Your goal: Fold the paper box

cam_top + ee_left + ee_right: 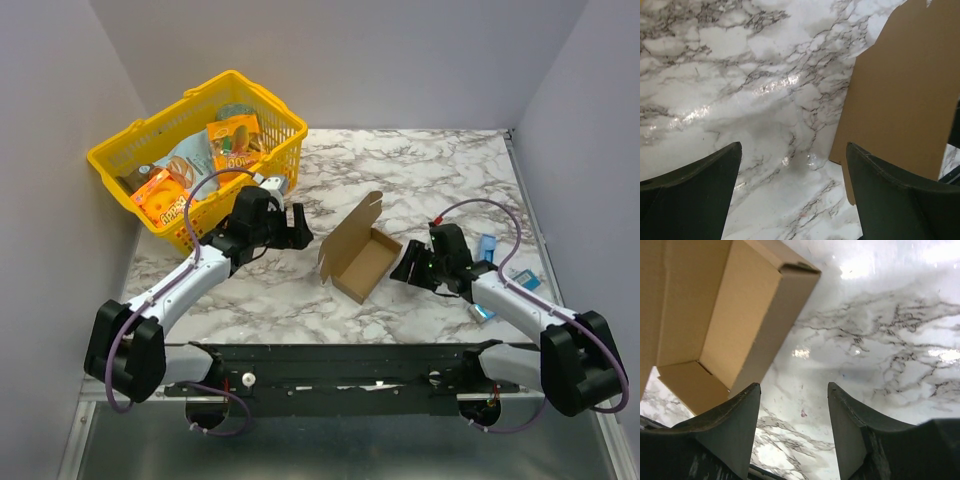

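Paper box, half-made and open-topped, is set mid-table between two empty grippers.

The box is cut off at the frame edge in both wrist views, and only a brown flap is seen from the left. The left gripper and right gripper are held spread, with nothing between the fingers. A yellow basket is partly hidden by the left arm. The marble table is enclosed by grey walls.

Paper box right of basket
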Motion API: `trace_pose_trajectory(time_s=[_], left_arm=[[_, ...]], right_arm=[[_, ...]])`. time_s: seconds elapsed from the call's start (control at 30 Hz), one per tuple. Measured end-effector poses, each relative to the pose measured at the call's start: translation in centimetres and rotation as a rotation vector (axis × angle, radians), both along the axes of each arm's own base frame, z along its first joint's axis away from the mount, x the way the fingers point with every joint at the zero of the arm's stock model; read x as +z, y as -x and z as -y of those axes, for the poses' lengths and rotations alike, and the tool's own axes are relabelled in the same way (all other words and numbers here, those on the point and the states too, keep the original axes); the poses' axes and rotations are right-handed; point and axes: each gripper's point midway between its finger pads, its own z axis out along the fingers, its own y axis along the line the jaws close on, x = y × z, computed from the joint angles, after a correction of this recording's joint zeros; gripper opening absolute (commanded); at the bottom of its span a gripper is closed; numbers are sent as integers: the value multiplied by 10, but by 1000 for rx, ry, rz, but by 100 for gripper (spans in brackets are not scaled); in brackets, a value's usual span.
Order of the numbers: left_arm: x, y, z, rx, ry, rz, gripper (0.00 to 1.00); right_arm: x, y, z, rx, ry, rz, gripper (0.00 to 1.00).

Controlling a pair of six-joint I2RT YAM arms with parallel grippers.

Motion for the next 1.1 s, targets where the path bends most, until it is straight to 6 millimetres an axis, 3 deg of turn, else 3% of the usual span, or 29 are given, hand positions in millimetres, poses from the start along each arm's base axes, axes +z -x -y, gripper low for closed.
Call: trace_pose_trajectory(time_s=[0.17, 0.3, 0.5, 0.63, 0.77, 1.1], left_arm=[[-24, 12, 0, 6, -3, -53, 92], [-37, 15, 16, -28, -8, -68, 91], [-87, 19, 28, -51, -91, -158, 91], [-109, 20, 33, -63, -142, -194, 91], [-121, 23, 45, -91, -169, -209, 91], [-121, 23, 64, -128, -182, -194, 91]], right_arm=[[-13, 9, 1, 7, 5, -41, 62], [-23, 10, -1, 13, 8, -77, 62], [-23, 3, -8, 23, -13, -55, 62], [-23, -2, -16, 34, -31, -40, 62], [-23, -7, -24, 42, -50, -29, 62], [-22, -9, -33, 46, -68, -24, 62]])
